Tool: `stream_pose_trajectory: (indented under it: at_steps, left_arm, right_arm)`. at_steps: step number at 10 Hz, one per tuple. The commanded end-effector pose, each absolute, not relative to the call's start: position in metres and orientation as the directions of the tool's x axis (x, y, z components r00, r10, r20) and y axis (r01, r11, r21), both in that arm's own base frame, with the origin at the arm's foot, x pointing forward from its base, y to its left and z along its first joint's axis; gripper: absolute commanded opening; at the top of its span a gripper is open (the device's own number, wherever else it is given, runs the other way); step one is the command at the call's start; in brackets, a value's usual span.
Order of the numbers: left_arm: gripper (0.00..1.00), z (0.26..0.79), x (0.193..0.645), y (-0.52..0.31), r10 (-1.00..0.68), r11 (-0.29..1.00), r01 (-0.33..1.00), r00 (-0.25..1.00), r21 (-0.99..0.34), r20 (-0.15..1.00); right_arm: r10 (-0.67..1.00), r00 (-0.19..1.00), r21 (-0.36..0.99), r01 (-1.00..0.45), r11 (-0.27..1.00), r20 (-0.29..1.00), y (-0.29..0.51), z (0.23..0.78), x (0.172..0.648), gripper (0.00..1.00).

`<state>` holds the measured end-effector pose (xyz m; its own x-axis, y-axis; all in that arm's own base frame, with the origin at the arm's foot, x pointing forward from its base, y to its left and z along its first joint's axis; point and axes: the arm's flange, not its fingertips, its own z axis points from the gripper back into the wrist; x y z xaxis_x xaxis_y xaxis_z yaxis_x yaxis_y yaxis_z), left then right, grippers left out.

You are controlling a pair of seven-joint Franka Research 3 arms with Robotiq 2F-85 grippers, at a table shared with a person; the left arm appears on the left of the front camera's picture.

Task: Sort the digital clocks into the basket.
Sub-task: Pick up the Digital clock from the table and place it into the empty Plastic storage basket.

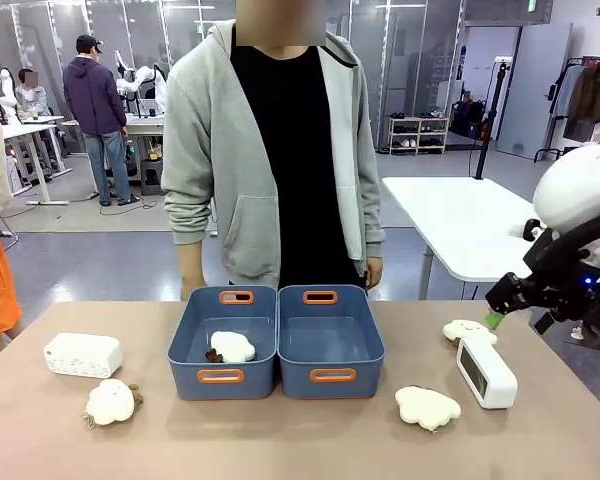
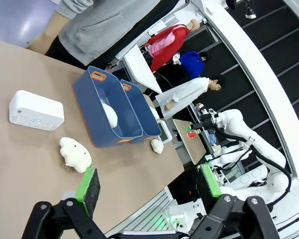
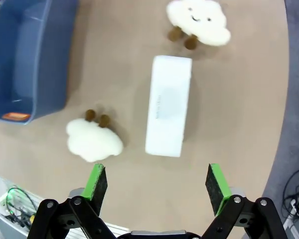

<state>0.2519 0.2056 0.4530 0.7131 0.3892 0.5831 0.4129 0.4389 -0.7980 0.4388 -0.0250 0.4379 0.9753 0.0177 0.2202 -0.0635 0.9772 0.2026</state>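
Two white digital clocks lie on the tan table: one at the far left (image 1: 83, 354) (image 2: 36, 110), one at the right (image 1: 486, 372) (image 3: 168, 105). Two identical blue baskets stand side by side mid-table; the right one (image 1: 330, 375) (image 3: 30, 59) is empty, and the left one (image 1: 185, 345) (image 2: 97, 107) holds a plush toy (image 1: 232, 346). My right gripper (image 1: 515, 320) (image 3: 157, 181) hovers open above and just behind the right clock, nothing between its fingers. My left gripper (image 2: 148, 183) is open in the air, off the table's left end.
Cream plush toys lie loose: one front left (image 1: 111, 402) (image 2: 75, 154), one front right (image 1: 427, 406) (image 3: 93, 141), one behind the right clock (image 1: 468, 330) (image 3: 198, 20). A person in a grey hoodie (image 1: 215, 150) stands at the far edge behind the baskets, arms down.
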Motion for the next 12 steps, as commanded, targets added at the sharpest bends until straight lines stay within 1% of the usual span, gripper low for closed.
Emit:
stream_pose_trajectory:
  at_steps: [1,2,4,6,7,8,10,12]
  left_arm:
    - [1.0,0.455,0.254,0.207,0.397,0.425,0.431,0.702,-0.796,0.592]
    - [1.0,0.455,0.254,0.207,0.397,0.425,0.431,0.702,-0.796,0.592]
    - [1.0,0.455,0.254,0.207,0.397,0.425,0.431,0.702,-0.796,0.592]
    - [1.0,0.455,0.254,0.207,0.397,0.425,0.431,0.702,-0.796,0.592]
    - [1.0,0.455,0.254,0.207,0.397,0.425,0.431,0.702,-0.796,0.592]
    - [1.0,0.455,0.254,0.207,0.397,0.425,0.431,0.702,-0.796,0.592]
    - [1.0,0.455,0.254,0.207,0.397,0.425,0.431,0.702,-0.796,0.592]
    - [1.0,0.455,0.254,0.207,0.397,0.425,0.431,0.702,-0.796,0.592]
  right_arm:
    - [-0.025,0.984,0.149,-0.001,0.989,0.176,-0.019,0.42,0.455,1.0]
    - [-0.026,0.986,0.124,0.005,0.992,0.165,-0.014,0.407,0.458,1.0]
    - [-0.047,0.986,0.126,0.027,0.992,0.161,-0.008,0.387,0.466,1.0]
    - [-0.068,0.98,0.095,0.05,0.994,0.189,-0.001,0.368,0.472,1.0]
    - [-0.077,0.977,0.107,0.057,0.993,0.197,0.004,0.36,0.473,1.0]
    - [-0.077,0.978,0.104,0.057,0.993,0.195,0.01,0.352,0.472,1.0]
    - [-0.037,0.972,0.065,0.023,0.998,0.232,0.018,0.339,0.472,1.0]
    - [-0.024,0.975,0.045,0.014,0.999,0.223,0.022,0.328,0.468,1.0]
